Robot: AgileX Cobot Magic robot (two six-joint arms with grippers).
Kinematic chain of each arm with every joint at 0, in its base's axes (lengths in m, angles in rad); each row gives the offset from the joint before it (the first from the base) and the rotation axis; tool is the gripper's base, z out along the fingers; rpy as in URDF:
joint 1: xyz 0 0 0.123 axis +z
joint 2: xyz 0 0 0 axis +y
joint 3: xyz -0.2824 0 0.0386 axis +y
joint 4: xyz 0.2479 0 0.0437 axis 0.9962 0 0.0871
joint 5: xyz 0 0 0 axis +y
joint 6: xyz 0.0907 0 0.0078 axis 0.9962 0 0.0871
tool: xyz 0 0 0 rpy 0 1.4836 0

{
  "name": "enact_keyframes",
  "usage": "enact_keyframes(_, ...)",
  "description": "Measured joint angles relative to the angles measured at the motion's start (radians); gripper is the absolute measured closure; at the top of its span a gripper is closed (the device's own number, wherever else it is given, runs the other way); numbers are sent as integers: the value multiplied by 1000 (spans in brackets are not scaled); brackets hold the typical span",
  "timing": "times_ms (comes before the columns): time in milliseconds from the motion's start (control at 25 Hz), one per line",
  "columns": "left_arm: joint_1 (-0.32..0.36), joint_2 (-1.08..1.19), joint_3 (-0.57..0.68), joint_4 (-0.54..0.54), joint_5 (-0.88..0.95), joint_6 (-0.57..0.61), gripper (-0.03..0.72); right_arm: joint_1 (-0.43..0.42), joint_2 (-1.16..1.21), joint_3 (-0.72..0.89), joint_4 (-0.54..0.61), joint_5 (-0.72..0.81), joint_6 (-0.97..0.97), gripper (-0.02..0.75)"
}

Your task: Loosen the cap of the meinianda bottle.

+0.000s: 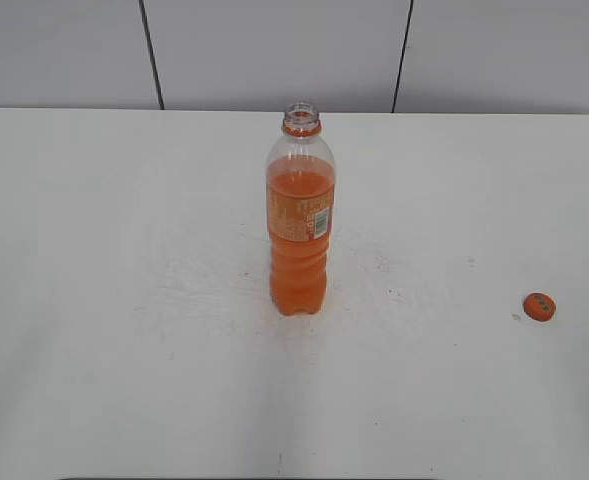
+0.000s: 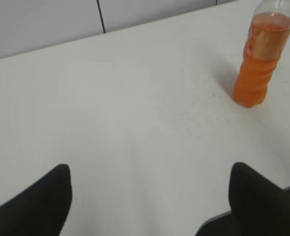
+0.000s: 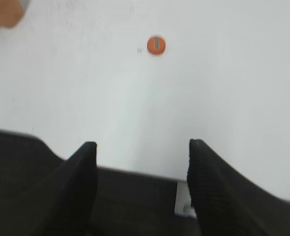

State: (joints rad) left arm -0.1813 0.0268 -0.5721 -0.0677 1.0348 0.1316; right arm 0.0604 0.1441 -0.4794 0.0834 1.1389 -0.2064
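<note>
The meinianda bottle [image 1: 300,225] stands upright near the middle of the white table [image 1: 104,300], its mouth bare above the orange neck ring, the orange drink filling it to about the shoulder and the orange label with its small green-white patch wrapped around the upper body. The cap [image 1: 539,306] is off the bottle — it lies flat on the tabletop well apart from it, far to the right and a little nearer the camera in the exterior view, its marked top facing up. Neither arm shows in the exterior view. In the left wrist view the left gripper [image 2: 149,196] hangs over bare table with its two dark fingers spread wide and nothing between them; the bottle sits well ahead of it, toward the upper right corner of that view. In the right wrist view the right gripper [image 3: 141,174] is likewise parted and holds nothing — the cap rests on the table well beyond its fingertips, and a blurred orange patch at the top left edge is the foot of the bottle. Behind the table runs a pale panelled wall [image 1: 274,50] with dark seams.
</note>
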Motion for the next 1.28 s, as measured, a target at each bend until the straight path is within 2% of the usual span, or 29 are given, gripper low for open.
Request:
enact_keyframes(160,0,-33,0,-19,2,2,101,0,-139,27,-4,-90,-14,299)
enact_keyframes(600,3,-34,1,-25,2,2,101,0,-152,36,-11,-114,-14,299)
enact_keyframes(720,38,-35,1,-26,2,2,101,-2,-152,36,-11,-114,-14,299)
enact_keyframes(960,179,-35,1,-26,2,2,101,-36,-152,36,-11,-115,-14,299)
enact_keyframes(1280,189,-35,1,-26,2,2,103,-36,-152,36,-11,-115,-14,299)
